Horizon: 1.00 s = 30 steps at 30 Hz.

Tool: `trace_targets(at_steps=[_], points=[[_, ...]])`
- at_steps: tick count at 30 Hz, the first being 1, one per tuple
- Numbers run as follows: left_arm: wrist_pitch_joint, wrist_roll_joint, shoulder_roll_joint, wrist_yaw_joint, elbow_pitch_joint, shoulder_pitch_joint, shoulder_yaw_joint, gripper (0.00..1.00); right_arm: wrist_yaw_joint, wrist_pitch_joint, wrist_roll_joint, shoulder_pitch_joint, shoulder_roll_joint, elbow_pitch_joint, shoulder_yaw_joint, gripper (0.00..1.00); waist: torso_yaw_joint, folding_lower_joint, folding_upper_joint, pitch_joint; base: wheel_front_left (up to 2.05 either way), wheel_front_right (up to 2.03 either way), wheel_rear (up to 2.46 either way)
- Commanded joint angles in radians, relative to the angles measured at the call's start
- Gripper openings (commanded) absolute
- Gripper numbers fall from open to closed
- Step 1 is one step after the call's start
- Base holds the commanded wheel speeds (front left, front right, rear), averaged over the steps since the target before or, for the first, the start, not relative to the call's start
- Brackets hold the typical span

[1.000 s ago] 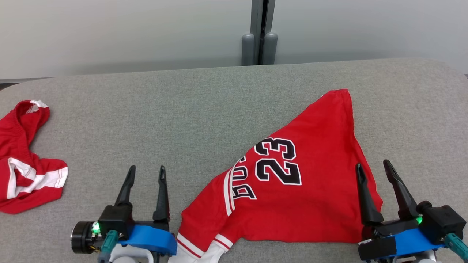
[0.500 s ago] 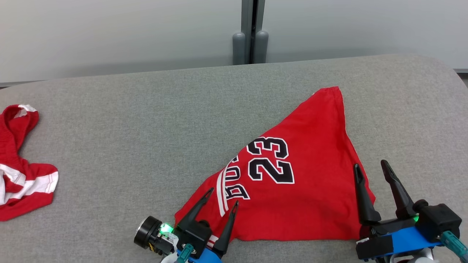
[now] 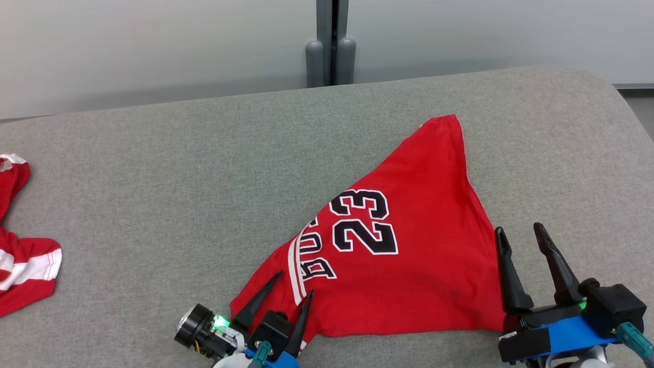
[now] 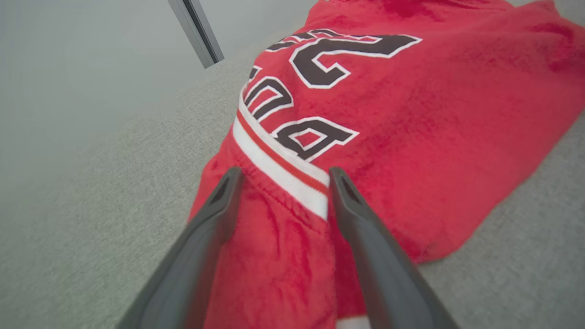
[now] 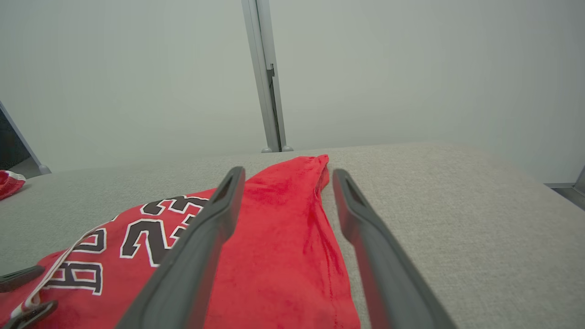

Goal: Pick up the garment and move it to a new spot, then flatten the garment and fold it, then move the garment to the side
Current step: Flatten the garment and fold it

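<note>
Spare red cloth point(image 3: 25, 276) at far left of grey surface point(image 3: 179, 168), well apart from work. Left end effector point(image 3: 295, 282) open, fingers straddling white-striped trim point(image 4: 279, 171) at near-left corner of garment point(image 3: 409, 266). Garment lies in rough triangle right of centre, number showing, peak pointing far. Right end effector point(image 3: 518, 228) open, over garment's near-right edge. Risks: jaws closing on top layer only, so cloth peels apart on lift; uneven grips dragging it into bunch; fingertips snagging surface fabric.

I see even, diffuse light with no glare and only faint shadows. Both wrist views bow at the edges, and the garment point(image 4: 411, 137) blurs close up.
</note>
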<state>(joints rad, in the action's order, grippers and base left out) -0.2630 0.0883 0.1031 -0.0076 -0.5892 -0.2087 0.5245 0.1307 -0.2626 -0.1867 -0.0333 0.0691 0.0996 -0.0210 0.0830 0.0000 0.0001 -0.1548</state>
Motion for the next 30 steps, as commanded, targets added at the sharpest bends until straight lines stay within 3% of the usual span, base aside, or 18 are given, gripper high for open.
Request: trace_targets(at_steps=[1,5,6,7,8,9,14,30], points=[[-0.003,-0.007,0.007,0.006,-0.011,-0.017,-0.001,1.0,0.0,-0.003,0.004,-0.009,0.0,-0.001,0.001,1.0,0.001,0.0,-0.0001,-0.001,0.0,0.0,0.0],[-0.003,-0.033,0.003,0.008,-0.023,-0.032,-0.004,1.0,0.0,-0.003,0.006,-0.011,0.001,0.0,0.0,1.0,0.002,0.0,-0.0001,-0.001,0.0,0.0,0.0],[-0.003,-0.039,0.002,0.007,-0.017,-0.037,-0.006,0.78,0.0,-0.003,0.006,-0.01,0.001,-0.002,0.001,1.0,0.002,0.0,-0.0001,-0.001,0.0,0.0,0.0],[-0.003,-0.054,0.0,0.006,-0.009,-0.039,-0.012,0.37,0.0,-0.003,0.005,-0.01,0.001,-0.004,0.002,1.0,0.001,0.0,-0.0001,-0.001,0.0,0.0,0.0],[-0.003,-0.062,0.0,0.005,-0.004,-0.04,-0.016,0.07,0.0,-0.003,0.004,-0.009,0.002,-0.006,0.003,1.0,0.0,0.0,-0.0001,-0.001,0.0,0.0,0.0],[-0.003,-0.069,0.001,0.006,0.004,-0.043,-0.018,0.0,0.0,-0.003,0.003,-0.008,0.002,-0.007,0.004,1.0,-0.003,0.0,-0.0001,0.0,0.0,0.0,0.0],[-0.003,-0.137,-0.008,-0.005,0.073,-0.038,-0.068,0.0,0.0,-0.003,-0.003,0.007,0.002,-0.007,0.014,1.0,-0.024,0.0,-0.0001,0.002,0.0,0.0,0.0],[-0.003,-0.226,0.086,0.037,0.15,-0.054,-0.302,0.0,0.0,-0.003,-0.009,-0.024,0.015,0.036,0.045,1.0,-0.037,0.0,-0.0001,-0.022,0.0,0.0,0.0]])
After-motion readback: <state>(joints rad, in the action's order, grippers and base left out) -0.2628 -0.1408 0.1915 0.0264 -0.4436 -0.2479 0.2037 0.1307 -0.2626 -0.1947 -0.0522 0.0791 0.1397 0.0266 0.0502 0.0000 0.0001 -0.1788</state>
